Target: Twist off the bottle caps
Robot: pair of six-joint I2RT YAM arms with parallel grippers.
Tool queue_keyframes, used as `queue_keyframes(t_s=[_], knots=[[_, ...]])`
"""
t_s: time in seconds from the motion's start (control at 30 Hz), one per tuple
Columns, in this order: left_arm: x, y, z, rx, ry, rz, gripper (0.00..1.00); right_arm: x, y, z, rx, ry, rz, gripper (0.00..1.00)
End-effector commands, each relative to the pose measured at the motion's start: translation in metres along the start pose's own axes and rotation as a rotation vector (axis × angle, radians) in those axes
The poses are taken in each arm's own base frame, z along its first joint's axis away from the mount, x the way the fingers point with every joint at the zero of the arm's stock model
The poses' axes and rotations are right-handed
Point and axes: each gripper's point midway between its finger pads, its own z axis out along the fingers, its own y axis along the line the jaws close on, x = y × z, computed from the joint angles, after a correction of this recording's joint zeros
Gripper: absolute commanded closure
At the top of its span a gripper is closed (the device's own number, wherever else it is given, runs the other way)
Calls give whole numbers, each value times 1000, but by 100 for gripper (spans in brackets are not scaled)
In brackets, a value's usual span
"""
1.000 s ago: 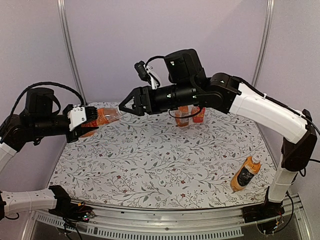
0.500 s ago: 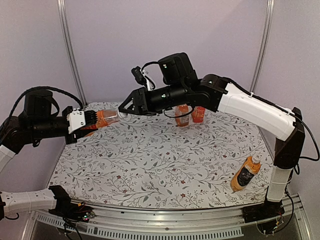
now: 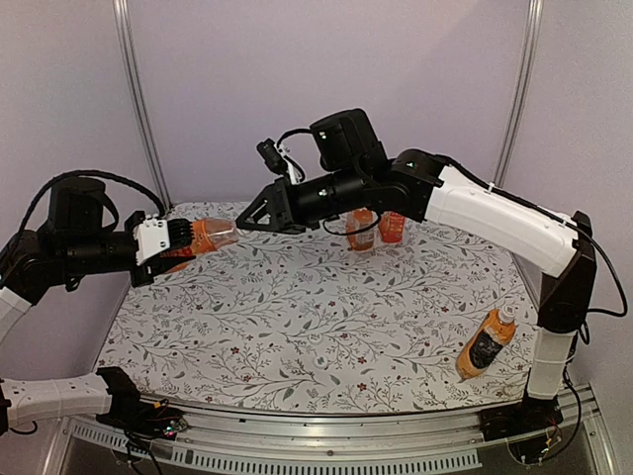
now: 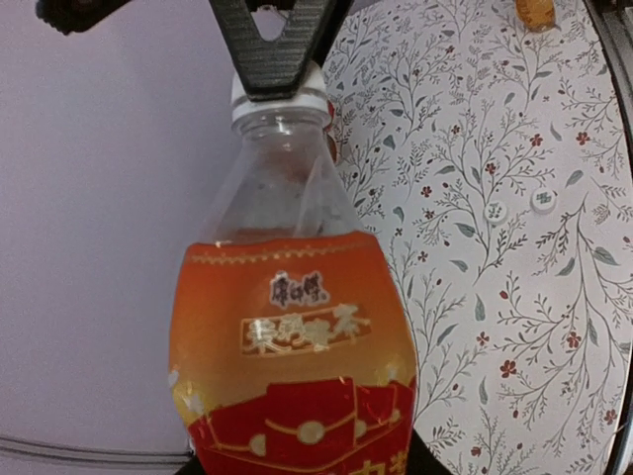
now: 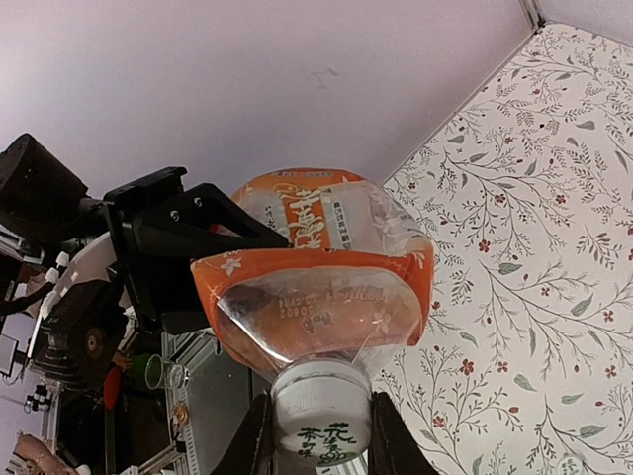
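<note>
The right gripper (image 5: pixel 320 435) has its two fingers pinched in on the white cap (image 5: pixel 321 414), one on each side and touching it, with no gap showing. From the left wrist camera the same black fingers come down from 12 o'clock and cover the top of that cap. The cap sits on the neck of a clear bottle (image 3: pixel 205 236) of orange drink with an orange and red label. The bottle is held off the table, lying roughly level, with its neck pointing at 3 o'clock towards the right arm.

The left gripper (image 3: pixel 166 240) is clamped around the bottle's body at the labelled end. Seen from above, the pair meets over the 10 o'clock part of the table (image 3: pixel 297 317), which wears a floral cloth.

Further out, two bottles (image 3: pixel 393 228) of the same orange drink stand close together near 12 o'clock, partly behind the right arm, their tops hidden. A dark-labelled bottle (image 3: pixel 485 343) lies on its side near 4 o'clock, its white cap on and pointing away from the arm bases.

In the left wrist view, two small white round pieces (image 4: pixel 497 211) lie side by side on the cloth; they look like loose caps.
</note>
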Motion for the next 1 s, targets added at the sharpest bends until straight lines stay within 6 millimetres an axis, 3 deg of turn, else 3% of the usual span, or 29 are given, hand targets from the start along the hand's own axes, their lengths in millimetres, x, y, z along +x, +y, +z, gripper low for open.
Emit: queue_keyframes(t_s=[0.0,0.07,0.17,0.27,0.37,0.43,0.57,0.73,0.83,0.87,0.97], knots=[[-26,9,-8,0,-96,-108,76,12,27,-5,-138,82,-62,100],[-41,4,-17,59,-156,-169,76,20,30,-13,-93,89,-170,100],[-55,-18,-27,205,-215,-228,77,35,52,-30,-72,103,-429,100],[-66,-38,-37,333,-275,-288,78,76,91,-43,-201,176,-748,100],[-78,-48,-46,421,-332,-344,78,107,108,-55,-218,206,-1034,100],[-80,-54,-50,465,-349,-359,78,125,108,-59,-210,239,-1264,100],[-68,-61,-44,455,-307,-307,80,132,95,-58,-118,276,-1545,100],[-59,-59,-40,413,-275,-273,82,112,75,-43,103,258,-1790,100],[-59,-61,-42,417,-279,-279,81,101,76,-40,161,150,-1870,83],[-58,-62,-42,414,-277,-279,81,96,81,-45,166,103,-1873,72],[-54,-59,-41,388,-263,-272,80,77,95,-53,216,-31,-1755,6]])
